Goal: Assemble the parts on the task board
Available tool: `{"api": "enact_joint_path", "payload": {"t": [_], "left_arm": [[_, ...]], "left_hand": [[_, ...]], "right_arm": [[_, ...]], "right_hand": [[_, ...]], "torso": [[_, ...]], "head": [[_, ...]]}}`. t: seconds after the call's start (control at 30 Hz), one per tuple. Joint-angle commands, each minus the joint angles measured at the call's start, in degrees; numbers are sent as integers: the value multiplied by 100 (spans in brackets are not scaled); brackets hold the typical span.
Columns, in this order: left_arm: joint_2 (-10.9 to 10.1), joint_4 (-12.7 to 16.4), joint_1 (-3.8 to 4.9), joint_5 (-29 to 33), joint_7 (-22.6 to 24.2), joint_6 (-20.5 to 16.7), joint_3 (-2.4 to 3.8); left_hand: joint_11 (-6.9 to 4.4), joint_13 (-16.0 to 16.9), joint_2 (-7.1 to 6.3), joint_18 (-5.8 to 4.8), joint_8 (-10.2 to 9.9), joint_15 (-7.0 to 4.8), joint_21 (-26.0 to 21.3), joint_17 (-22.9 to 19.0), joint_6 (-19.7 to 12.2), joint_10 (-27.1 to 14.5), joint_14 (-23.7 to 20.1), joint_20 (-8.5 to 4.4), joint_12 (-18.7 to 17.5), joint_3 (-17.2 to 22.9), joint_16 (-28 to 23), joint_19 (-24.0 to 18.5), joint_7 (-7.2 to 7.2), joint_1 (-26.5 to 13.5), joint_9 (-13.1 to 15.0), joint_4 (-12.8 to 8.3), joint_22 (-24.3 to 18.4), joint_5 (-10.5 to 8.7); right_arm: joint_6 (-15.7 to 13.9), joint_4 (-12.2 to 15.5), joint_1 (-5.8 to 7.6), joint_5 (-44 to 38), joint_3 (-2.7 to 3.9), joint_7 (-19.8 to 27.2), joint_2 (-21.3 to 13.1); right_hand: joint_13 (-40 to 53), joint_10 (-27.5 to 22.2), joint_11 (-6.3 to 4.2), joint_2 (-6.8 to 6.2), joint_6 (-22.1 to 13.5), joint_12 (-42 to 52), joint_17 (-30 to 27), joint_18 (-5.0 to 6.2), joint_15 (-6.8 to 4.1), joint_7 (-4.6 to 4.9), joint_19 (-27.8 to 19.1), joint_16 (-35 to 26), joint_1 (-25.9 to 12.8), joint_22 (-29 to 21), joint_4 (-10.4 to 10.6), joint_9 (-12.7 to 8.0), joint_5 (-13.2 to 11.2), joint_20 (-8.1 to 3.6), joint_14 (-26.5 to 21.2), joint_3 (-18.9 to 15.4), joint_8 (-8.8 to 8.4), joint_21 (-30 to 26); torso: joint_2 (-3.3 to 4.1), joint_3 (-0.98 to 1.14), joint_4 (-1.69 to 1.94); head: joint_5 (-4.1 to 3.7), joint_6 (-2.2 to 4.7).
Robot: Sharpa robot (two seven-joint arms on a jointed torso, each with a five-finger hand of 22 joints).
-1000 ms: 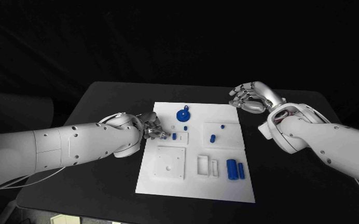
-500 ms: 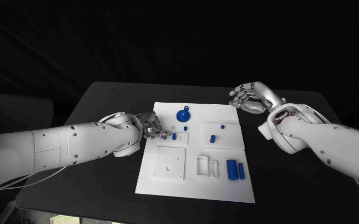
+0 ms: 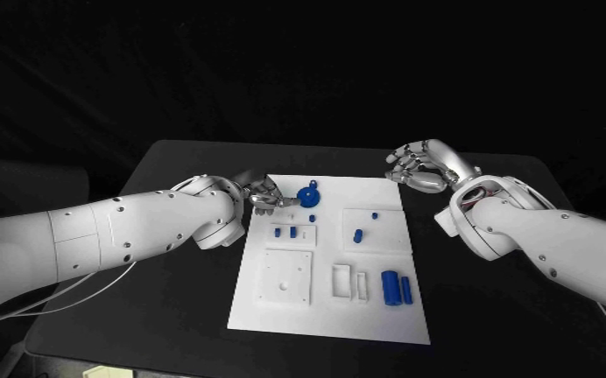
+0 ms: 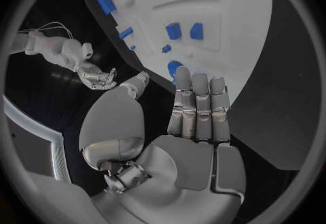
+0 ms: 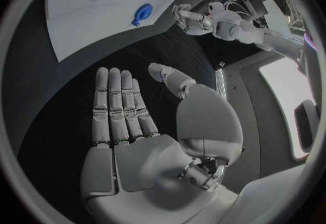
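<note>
The left hand point(image 3: 259, 196) hovers at the far left edge of the white board point(image 3: 288, 312), fingers partly closed and close together, holding nothing. Just to its right, on the board's far part, lies a round blue disc piece point(image 3: 309, 196) with a small knob toward its far side. Nearer, two small blue blocks point(image 3: 285, 232) sit side by side in a shallow tray. Two blue cylinders point(image 3: 398, 286) lie on the board's near right, side by side, long axes running near to far. The right hand point(image 3: 423, 166) hangs beyond the board's far right corner over the black surface point(image 3: 165, 308), fingers loosely curled, empty; the right wrist view shows them extended and apart.
</note>
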Motion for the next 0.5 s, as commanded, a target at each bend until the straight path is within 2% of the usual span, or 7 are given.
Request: {"api": "enact_joint_path", "payload": {"t": [0.03,0.07,0.13,0.27,0.4,0.47,0.5], "left_arm": [[57,-63,47,601,888,-375,6],[83,-88,55,601,954,-373,6],[159,-155,65,579,1141,-311,6],[362,-307,65,-21,1374,-106,4],[511,-464,65,-251,1891,156,0],[622,-590,63,-549,2025,110,-1],[657,-634,63,-686,2042,144,-1]], "left_hand": [[108,-148,100,-139,-59,176,-207,-150,-164,-206,-217,-334,-273,63,-230,-193,91,569,-17,-202,-69,28],[153,-208,178,-137,-116,230,-265,-205,-253,-253,-262,-280,-381,92,-312,-233,137,842,-67,-368,-90,55],[246,-367,341,-146,-174,353,-396,-313,-319,-369,-348,-155,-675,118,-479,-330,213,1348,-158,-811,-132,494],[457,-790,627,-122,-296,461,-543,-406,-359,-487,-339,-31,-1494,201,-592,-334,305,1761,-397,-1743,-156,544],[620,-1103,720,-128,-428,479,-600,-431,-376,-456,-320,-12,-2219,465,-608,-273,343,1741,-595,-2364,-129,534],[702,-1269,820,-135,-508,517,-658,-473,-444,-501,-341,18,-2663,621,-672,-277,293,1713,-708,-2666,-119,556],[752,-1340,813,-131,-522,539,-678,-493,-431,-482,-343,36,-2818,666,-704,-275,374,1683,-744,-2762,-112,577]], "right_arm": [[34,-13,0,-47,1,61,7],[35,-17,0,-47,1,59,9],[34,-27,0,-47,1,61,9],[37,-46,0,-47,1,60,9],[25,-52,0,-47,1,64,19],[19,-57,0,-47,1,68,21],[20,-60,0,-47,1,69,24]], "right_hand": [[-8,-28,-2,21,0,21,-6,90,-3,14,-49,36,-42,6,13,-6,25,-2,-47,-12,37,-39],[-8,-28,-2,21,0,21,-6,90,-3,14,-49,36,-42,6,13,-6,25,-2,-47,-12,37,-39],[-9,-28,-2,22,0,22,-6,90,-3,14,-49,36,-41,6,13,-6,25,-2,-47,-11,37,-40],[-10,-29,-2,23,0,23,-7,90,-3,14,-49,37,-40,6,13,-7,26,-2,-47,-11,38,-40],[-12,-29,-2,24,0,24,-8,90,-3,14,-49,38,-40,7,13,-8,26,-2,-48,-10,38,-40],[-13,-29,-2,24,0,24,-9,90,-3,14,-49,38,-40,7,13,-8,27,-2,-48,-10,38,-41],[-13,-30,-2,23,0,24,-9,90,-3,14,-49,38,-40,7,13,-8,27,-2,-48,-10,39,-41]], "torso": [[0,4,2],[0,4,2],[0,2,-2],[2,-3,3],[3,-2,0],[4,-2,-6],[4,-3,-7]], "head": [[-7,10],[-9,12],[-20,22],[-33,32],[-36,39],[-43,49],[-44,49]]}}
